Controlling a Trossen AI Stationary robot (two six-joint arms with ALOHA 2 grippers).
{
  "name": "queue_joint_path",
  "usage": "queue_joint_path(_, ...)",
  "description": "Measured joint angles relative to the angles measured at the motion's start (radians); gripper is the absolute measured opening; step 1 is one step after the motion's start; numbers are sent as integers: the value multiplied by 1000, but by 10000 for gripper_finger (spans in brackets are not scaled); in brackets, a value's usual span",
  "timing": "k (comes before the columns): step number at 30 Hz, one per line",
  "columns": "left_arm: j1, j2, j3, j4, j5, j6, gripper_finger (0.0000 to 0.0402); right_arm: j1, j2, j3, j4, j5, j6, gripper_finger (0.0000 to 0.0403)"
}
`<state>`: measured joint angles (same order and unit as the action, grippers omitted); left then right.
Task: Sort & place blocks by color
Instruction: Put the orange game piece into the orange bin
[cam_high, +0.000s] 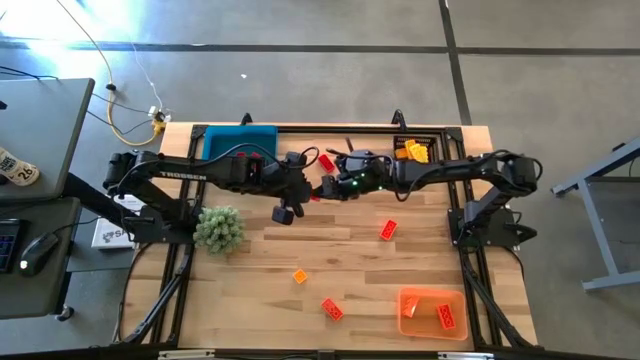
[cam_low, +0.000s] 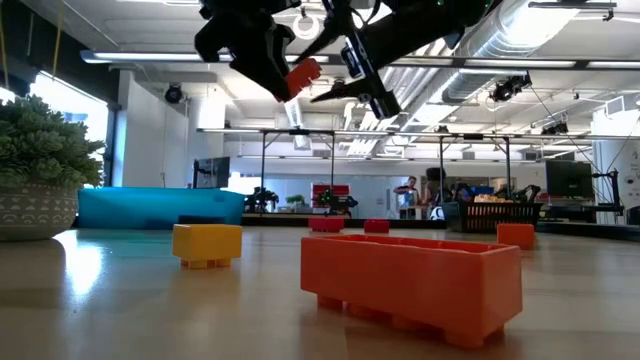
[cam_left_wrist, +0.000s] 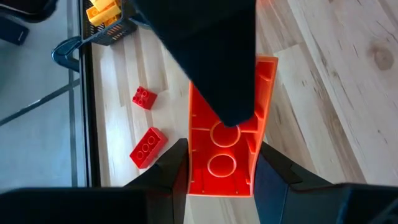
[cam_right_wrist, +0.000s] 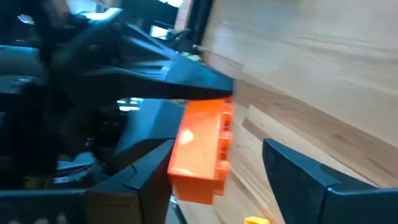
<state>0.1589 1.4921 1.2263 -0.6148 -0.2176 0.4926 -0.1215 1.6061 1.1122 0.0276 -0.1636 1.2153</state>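
From above, my two arms are meeting over the middle of the wooden table (cam_high: 250, 250). They are crowding the red-orange studded plastic brick (cam_high: 327, 187), so only a sliver of it is showing. At table height, that brick is hanging high in the air between dark fingers. Past my left wrist, my left gripper (cam_left_wrist: 221, 167) is pinching the brick's long sides, opened only narrowly, and a dark shape (cam_left_wrist: 211, 62) is hiding its far end. Past my right wrist, my right gripper (cam_right_wrist: 221, 168) is standing wide around the brick, with one finger close beside it and the other well clear.

An industrial lab hall: exposed ceiling ducts (cam_low: 560, 50), concrete floor (cam_high: 330, 60), and framed workstations (cam_low: 480, 170) behind.
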Motion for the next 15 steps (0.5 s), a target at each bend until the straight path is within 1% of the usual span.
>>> queue_joint_path(3,0,0,-1,5,-4,0,106,0,7,0,12,21,1,187)
queue_joint_path(9,0,3,-2,-1,-11,1,106,0,16,2,30,37,-4,75)
queue_joint_path(11,0,2,-2,0,-17,1,118,0,16,2,29,40,-20,70)
queue_joint_path(15,0,2,-2,7,-37,-1,161,0,16,2,27,44,-46,70)
